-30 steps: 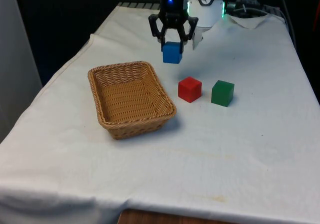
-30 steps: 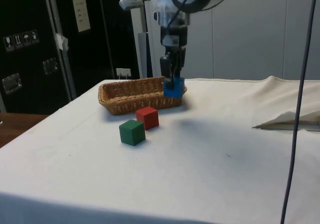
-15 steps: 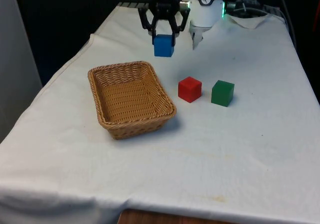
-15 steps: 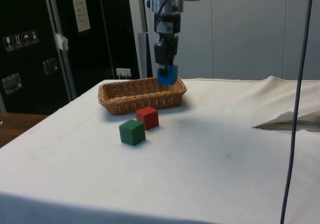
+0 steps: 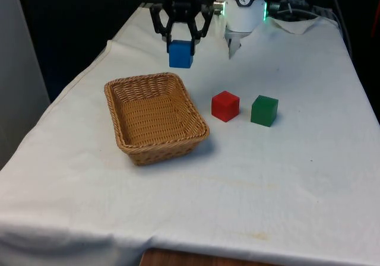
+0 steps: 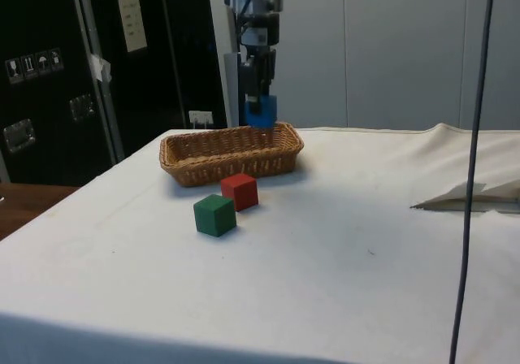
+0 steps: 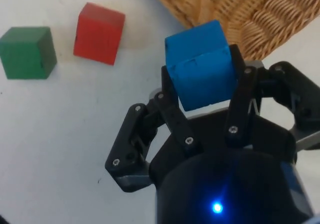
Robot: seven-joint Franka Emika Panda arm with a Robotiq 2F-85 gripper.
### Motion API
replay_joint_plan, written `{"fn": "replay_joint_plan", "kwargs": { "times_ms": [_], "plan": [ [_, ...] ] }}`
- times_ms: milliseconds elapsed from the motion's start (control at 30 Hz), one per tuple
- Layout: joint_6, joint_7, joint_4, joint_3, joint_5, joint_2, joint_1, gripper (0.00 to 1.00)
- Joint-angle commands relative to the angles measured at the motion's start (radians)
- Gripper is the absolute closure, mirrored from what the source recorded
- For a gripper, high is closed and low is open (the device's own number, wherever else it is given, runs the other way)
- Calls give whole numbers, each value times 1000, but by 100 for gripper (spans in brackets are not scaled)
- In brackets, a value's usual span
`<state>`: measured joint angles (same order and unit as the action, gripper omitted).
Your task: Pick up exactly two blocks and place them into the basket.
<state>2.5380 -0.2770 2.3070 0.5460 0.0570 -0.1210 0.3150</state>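
Note:
My gripper is shut on a blue block and holds it in the air, just above the far rim of the wicker basket. From the side the blue block hangs over the basket, still clamped by the gripper. In the wrist view the blue block sits between the fingers of the gripper, with the basket's rim under it. A red block and a green block rest on the cloth at the front view's right of the basket.
The red block and green block stand close together beside the basket. A crumpled fold of cloth lies near the table's far end. Open white cloth spreads in front of the basket and the blocks.
The gripper has carried the blue block upward and toward the front view's left, from near the red block to above the basket's far rim. The red and green blocks stayed put.

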Motion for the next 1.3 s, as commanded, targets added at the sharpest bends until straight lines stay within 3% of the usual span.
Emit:
{"fn": "replay_joint_plan", "kwargs": {
  "times_ms": [0,67,100,367,400,433,567,633,667,700,867,933,1000,1033,1167,1267],
  "plan": [
    [-10,-17,-20,-4,17,-22,-4,99],
    [-4,-5,-29,2,0,-34,-1,99],
    [-3,-27,-47,-6,26,-61,-8,99],
    [34,-105,-126,-5,98,-200,-23,99],
    [30,-90,-128,6,87,-205,-11,99],
    [37,-116,-133,-3,108,-213,-24,99],
    [50,-180,-162,10,159,-272,-37,99],
    [55,-203,-172,17,177,-292,-40,99],
    [53,-193,-171,32,171,-296,-26,99],
    [57,-215,-176,20,187,-301,-42,99],
    [66,-284,-206,35,244,-358,-50,99],
    [66,-297,-213,40,258,-372,-49,99],
    [61,-292,-214,52,255,-378,-39,99],
    [65,-303,-217,45,269,-380,-44,99],
    [62,-302,-219,51,270,-384,-39,99],
    [61,-299,-222,52,268,-389,-38,74]
  ]
}}
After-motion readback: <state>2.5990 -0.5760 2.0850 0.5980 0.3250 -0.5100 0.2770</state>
